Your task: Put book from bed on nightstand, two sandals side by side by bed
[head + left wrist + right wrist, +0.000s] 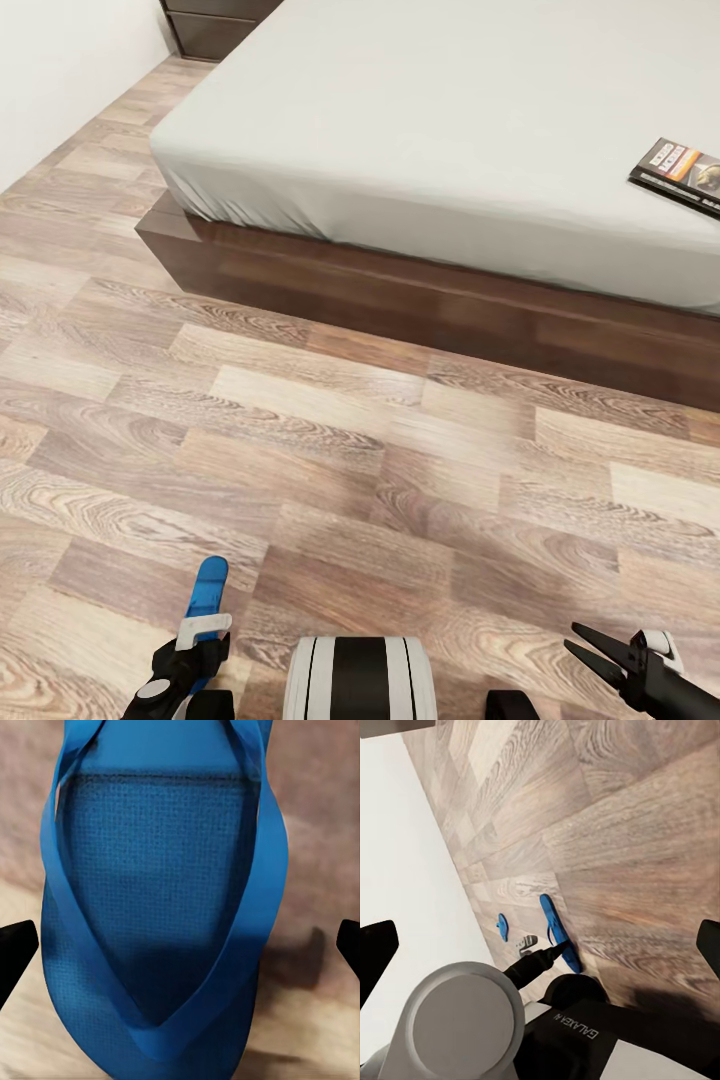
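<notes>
The robot's trunk (360, 678) was nearest, at 6 o'clock in the head view. Beside it, at 7 o'clock, the left gripper (190, 655) was open around a blue sandal (205, 598), which pointed up and away over the floor (330, 470). In the left wrist view the same sandal (161, 907) sat between the two dark fingertips (15, 945), with its thin straps meeting in a V. At 5 o'clock the right gripper (598, 650) stood with its black fingers spread apart and nothing between them.

The right wrist view showed the sandal (558, 931) at the tip of the left arm, and a second sandal (502, 926) lying on the floor near the white wall (412, 855), a little apart from the first.

Farther off, the bed (440, 150) reached from 11 to 3 o'clock, a light-grey mattress on a dark brown frame. The book (682, 175) lay flat on the mattress at 2 o'clock, close to the picture's edge. At 11 o'clock, behind the bed's far corner, a dark nightstand (215, 22) stood against the wall (60, 70).
</notes>
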Tool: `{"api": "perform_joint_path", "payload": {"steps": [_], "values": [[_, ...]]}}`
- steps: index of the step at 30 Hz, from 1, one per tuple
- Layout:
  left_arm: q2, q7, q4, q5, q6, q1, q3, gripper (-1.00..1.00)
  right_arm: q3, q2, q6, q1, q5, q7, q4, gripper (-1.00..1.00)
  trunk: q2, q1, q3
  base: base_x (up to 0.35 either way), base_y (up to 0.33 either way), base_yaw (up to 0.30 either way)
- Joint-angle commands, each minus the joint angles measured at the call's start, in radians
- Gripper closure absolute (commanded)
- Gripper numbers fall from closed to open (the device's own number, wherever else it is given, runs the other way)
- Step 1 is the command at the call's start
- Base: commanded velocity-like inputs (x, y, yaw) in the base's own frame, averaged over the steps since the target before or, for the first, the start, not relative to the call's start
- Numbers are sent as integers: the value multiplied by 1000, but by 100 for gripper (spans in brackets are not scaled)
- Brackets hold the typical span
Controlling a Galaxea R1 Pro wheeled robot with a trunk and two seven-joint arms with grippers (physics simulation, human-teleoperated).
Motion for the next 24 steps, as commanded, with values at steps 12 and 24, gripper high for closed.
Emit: {"api": "perform_joint_path", "payload": {"steps": [12, 24], "values": [[0, 5, -1, 0, 2, 0, 3, 100, 0, 0, 7, 0, -6, 0, 0, -100, 0, 0, 0, 0, 0, 0], [0, 5, -1, 0, 2, 0, 3, 100, 0, 0, 7, 0, -6, 0, 0, -100, 0, 0, 0, 0, 0, 0]]}}
